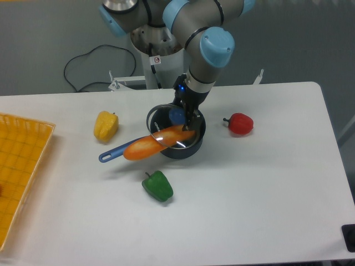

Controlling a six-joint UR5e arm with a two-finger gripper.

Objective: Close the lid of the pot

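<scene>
Your end effector (187,116) reaches down over the pot (178,145) at the centre of the white desk (266,194), at the blue knob of the pot lid (168,128), which sits tilted over the pot. An orange toy baguette (152,144) lies across the pot's rim, beside the blue handle. A yellow pepper (106,125), green pepper (158,185) and red pepper (239,123) ring the pot; a yellow basket (22,166) sits at the left edge.

- A yellow pepper (106,125) lies on the white counter (249,194).
- A green pepper (158,186) sits nearer the front.
- A red pepper (239,123) lies right.
- An orange toy baguette (147,145).
- A yellow tray (19,166) at the left edge.
</scene>
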